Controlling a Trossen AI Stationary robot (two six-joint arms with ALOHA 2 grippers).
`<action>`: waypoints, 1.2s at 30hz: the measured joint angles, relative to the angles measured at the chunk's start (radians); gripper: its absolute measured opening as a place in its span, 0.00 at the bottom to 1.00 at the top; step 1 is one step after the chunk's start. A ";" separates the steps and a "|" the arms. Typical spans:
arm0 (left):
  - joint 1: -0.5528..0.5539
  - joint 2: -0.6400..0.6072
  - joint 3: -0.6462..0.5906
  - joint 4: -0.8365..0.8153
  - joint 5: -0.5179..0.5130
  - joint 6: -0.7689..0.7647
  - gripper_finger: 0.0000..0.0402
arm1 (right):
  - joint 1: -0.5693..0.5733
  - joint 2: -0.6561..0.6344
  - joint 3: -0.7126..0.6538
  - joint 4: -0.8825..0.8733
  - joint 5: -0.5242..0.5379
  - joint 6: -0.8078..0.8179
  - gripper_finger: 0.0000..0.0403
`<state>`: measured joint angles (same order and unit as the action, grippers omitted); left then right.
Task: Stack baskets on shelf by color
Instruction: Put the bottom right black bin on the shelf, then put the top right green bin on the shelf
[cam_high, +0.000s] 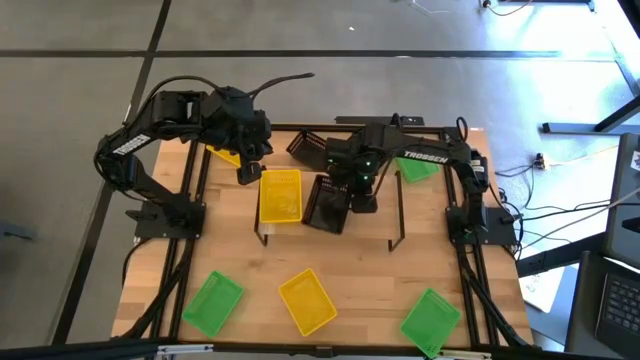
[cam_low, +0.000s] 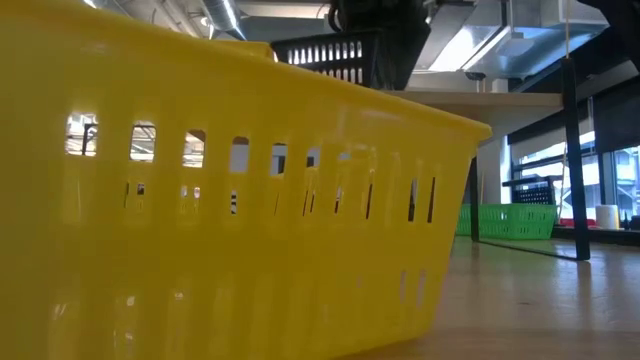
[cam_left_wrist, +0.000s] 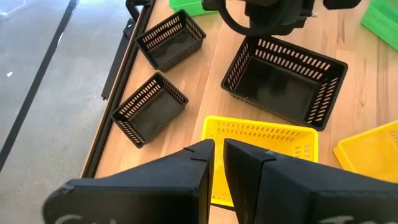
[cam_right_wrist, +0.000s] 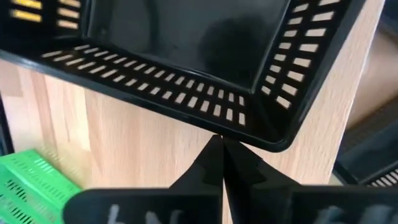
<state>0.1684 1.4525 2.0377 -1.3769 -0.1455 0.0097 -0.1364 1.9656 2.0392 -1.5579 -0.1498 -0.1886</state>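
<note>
My right gripper is pinched together at the rim of the black basket on the shelf; my left gripper hovers nearly closed, empty, above the yellow basket.

Black and yellow baskets on shelf

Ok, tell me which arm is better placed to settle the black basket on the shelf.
Right. The right gripper hangs at the black basket on the shelf, fingers closed at its rim. The left gripper sits beside the yellow basket.
</note>
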 joint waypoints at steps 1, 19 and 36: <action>0.000 0.000 0.000 0.000 0.000 0.000 0.07 | 0.000 0.000 0.000 0.008 0.002 0.000 0.00; 0.000 0.000 0.000 0.000 0.000 0.000 0.07 | -0.008 -0.024 0.086 -0.015 0.262 0.120 0.00; 0.000 0.000 0.000 0.002 -0.085 -0.075 0.07 | -0.340 -0.359 -0.057 -0.012 0.386 0.328 0.00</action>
<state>0.1688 1.4525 2.0377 -1.3754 -0.2306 -0.0654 -0.4760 1.6061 1.9818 -1.5700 0.2362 0.1397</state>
